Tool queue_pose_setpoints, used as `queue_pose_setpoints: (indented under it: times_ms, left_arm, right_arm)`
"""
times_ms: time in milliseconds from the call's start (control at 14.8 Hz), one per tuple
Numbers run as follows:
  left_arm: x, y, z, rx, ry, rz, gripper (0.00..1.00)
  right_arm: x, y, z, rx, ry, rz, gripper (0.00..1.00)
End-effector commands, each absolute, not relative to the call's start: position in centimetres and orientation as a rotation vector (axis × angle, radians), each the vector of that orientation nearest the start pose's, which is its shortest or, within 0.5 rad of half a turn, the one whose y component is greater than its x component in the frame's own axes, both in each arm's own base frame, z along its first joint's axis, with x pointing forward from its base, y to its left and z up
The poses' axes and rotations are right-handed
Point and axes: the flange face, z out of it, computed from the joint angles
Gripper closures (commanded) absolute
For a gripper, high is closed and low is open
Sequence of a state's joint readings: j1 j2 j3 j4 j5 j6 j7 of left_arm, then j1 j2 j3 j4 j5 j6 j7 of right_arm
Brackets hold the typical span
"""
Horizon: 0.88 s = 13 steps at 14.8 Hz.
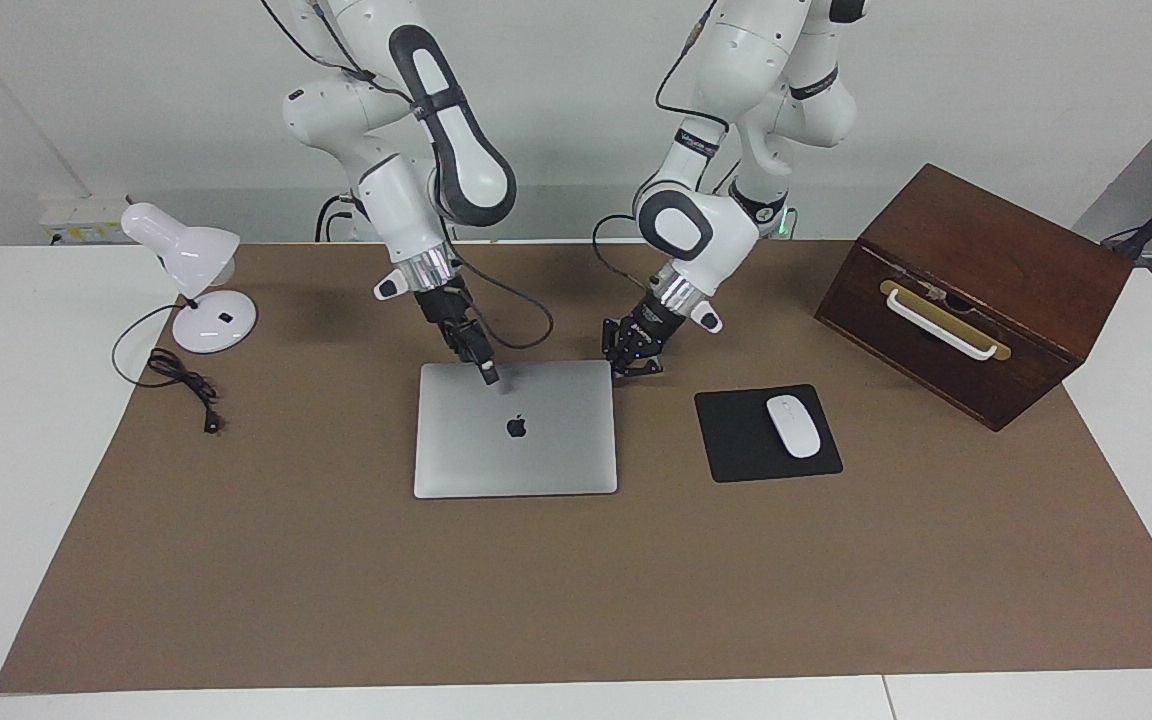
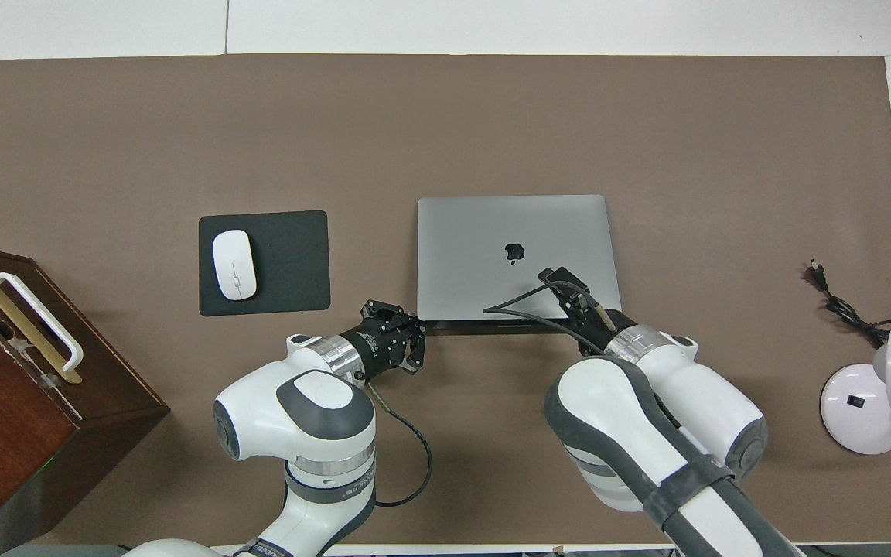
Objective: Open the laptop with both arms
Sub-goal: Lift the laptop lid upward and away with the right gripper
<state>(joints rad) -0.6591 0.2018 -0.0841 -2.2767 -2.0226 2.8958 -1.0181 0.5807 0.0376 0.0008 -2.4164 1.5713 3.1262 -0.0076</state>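
Note:
The silver-grey laptop (image 1: 536, 450) lies shut or nearly shut on the brown mat, apple logo up; it also shows in the overhead view (image 2: 476, 232). Its edge nearest the robots stands just above a dark strip. My right gripper (image 1: 489, 377) comes down at a slant and its tip is on the lid just inside that edge; the overhead view shows it (image 2: 556, 276) over the lid near the logo. My left gripper (image 1: 633, 365) is low at the laptop's robot-side corner toward the left arm's end, fingers apart and empty, as the overhead view (image 2: 414, 340) also shows.
A black mouse pad (image 1: 736, 445) with a white mouse (image 1: 794, 426) lies beside the laptop toward the left arm's end. A dark wooden box (image 1: 976, 290) with a white handle stands past it. A white desk lamp (image 1: 201, 270) and its cable (image 1: 186, 385) sit toward the right arm's end.

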Motion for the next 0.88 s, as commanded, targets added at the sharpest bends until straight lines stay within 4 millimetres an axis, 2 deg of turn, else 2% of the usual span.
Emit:
queue_pose_setpoints:
  times_ms: [0,271,609,812]
  left_arm:
    - [41.0,-30.1,24.9,1.061,2.187,-0.564,1.00]
    - [41.0,-30.1,24.9,1.062,2.186,-0.563,1.00]
    - [41.0,-30.1,24.9,1.061,2.187,-0.564,1.00]
    - [41.0,-30.1,24.9,1.062,2.186,-0.563,1.00]
  right_arm:
    - [46.4,18.4,33.0,-2.177,1.154,-0.470,0.00]
    - [47.9,18.5,34.5,-2.138,1.148,-0.496,0.00]
    - [50.5,17.9,37.5,-2.081,1.105,-0.549,0.00]
    - [51.3,18.2,39.2,-2.045,1.089,-0.571,0.00]
